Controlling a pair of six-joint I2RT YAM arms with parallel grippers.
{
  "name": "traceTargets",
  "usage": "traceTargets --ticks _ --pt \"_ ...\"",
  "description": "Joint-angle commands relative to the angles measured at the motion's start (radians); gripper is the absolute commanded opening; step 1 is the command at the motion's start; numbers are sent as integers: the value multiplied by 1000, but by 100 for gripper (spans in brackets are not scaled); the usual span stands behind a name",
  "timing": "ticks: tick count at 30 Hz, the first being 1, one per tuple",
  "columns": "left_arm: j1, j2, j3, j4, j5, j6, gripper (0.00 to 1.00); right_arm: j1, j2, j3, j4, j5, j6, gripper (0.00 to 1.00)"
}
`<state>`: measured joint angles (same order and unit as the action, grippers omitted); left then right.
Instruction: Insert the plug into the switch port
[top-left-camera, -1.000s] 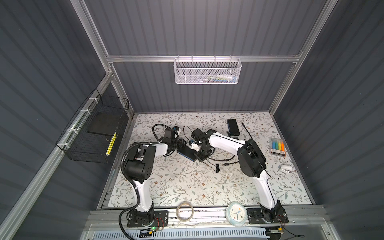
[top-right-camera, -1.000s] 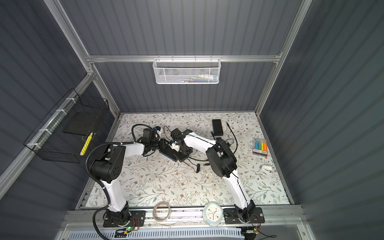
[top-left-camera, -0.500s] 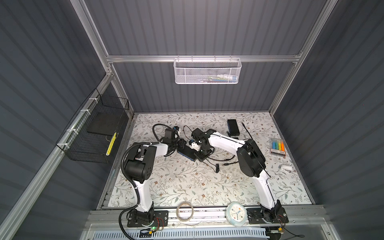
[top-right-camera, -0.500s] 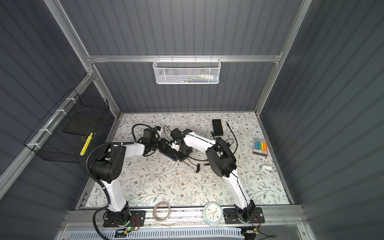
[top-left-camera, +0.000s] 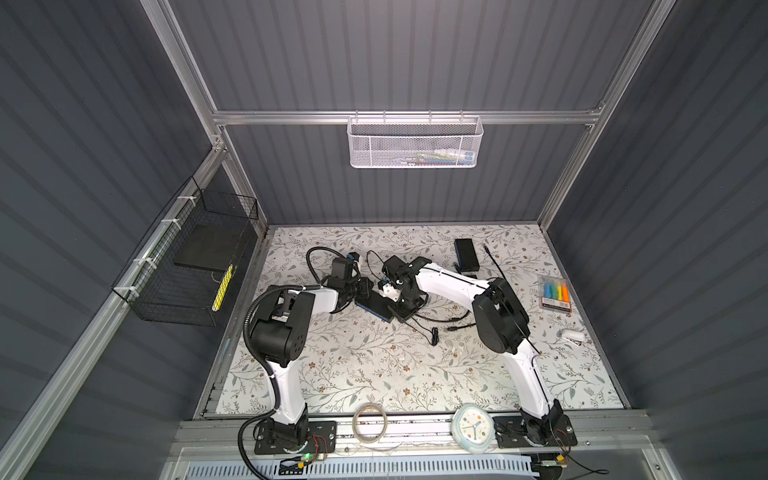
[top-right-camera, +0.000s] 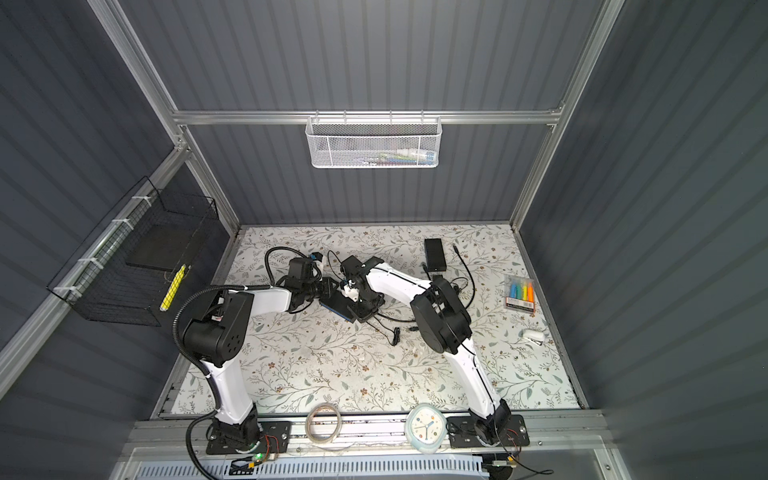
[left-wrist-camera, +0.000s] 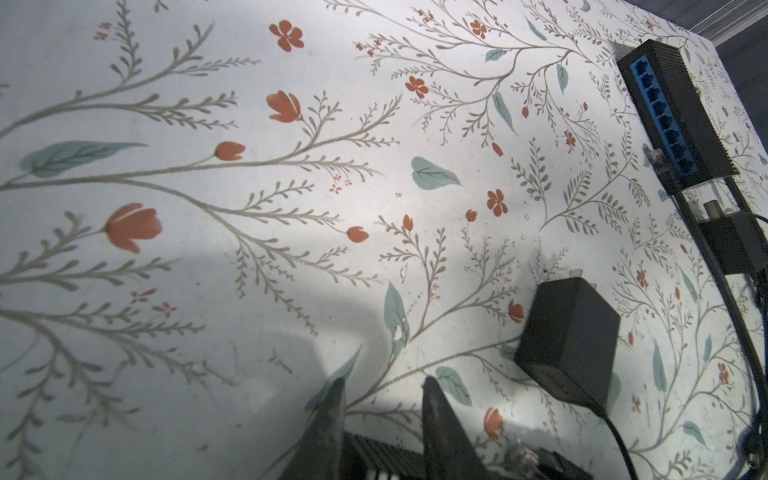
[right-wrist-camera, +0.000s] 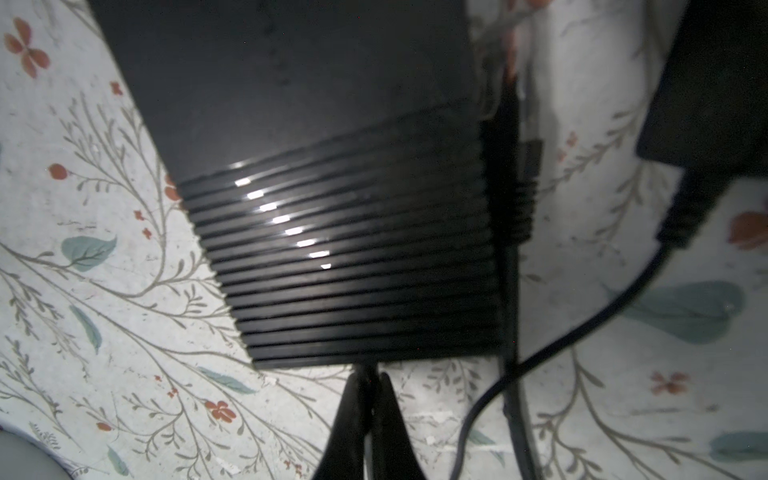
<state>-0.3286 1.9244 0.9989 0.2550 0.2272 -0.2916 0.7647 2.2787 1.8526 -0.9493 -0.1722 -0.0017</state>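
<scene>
Found left gripper (left-wrist-camera: 385, 380) grasping the ribbed end of the switch (right-wrist-camera: 324, 208), fingers part-way apart with the black case between them. Found right gripper (right-wrist-camera: 368, 376) clenched on a thin black piece, tips set against the opposite ribbed end of the switch. Confirmed in both top views: grippers facing each other, switch on the floral table (top-left-camera: 374, 365) between them. Located plug (left-wrist-camera: 521, 453) as a blurred clear piece just beside the left gripper's finger, at the case edge; unable to tell whether seated in a port. Noted power adapter (left-wrist-camera: 569, 345) near, ahead of the left gripper. Noted second switch (left-wrist-camera: 673, 108) well beyond that, blue ports showing.
</scene>
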Motion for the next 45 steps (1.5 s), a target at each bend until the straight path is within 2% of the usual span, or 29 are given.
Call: traceTargets --ticks 1,15,21,26,27,33,40,45 --pt "-107 55 -54 -130 160 -45 31 10 16 91 304 -47 6 0" --pt "-129 68 -58 -101 176 -76 31 14 18 85 311 -52 -1 0" --pt "-110 48 -50 -158 116 -43 31 13 -10 19 321 -40 -15 0" --pt "-56 39 -65 -146 110 -60 31 16 -60 -88 337 -34 -19 9" --pt "-43 34 -65 -153 69 -59 31 19 -76 -123 344 -27 -17 12" --pt "72 -30 -75 -208 -18 -73 37 23 -228 -355 393 13 -16 34" --pt "110 -194 -31 -304 -148 -66 42 -26 -462 -555 385 78 -2 37" --pt "110 -291 17 -375 -164 -53 45 -76 -596 -645 383 101 5 37"
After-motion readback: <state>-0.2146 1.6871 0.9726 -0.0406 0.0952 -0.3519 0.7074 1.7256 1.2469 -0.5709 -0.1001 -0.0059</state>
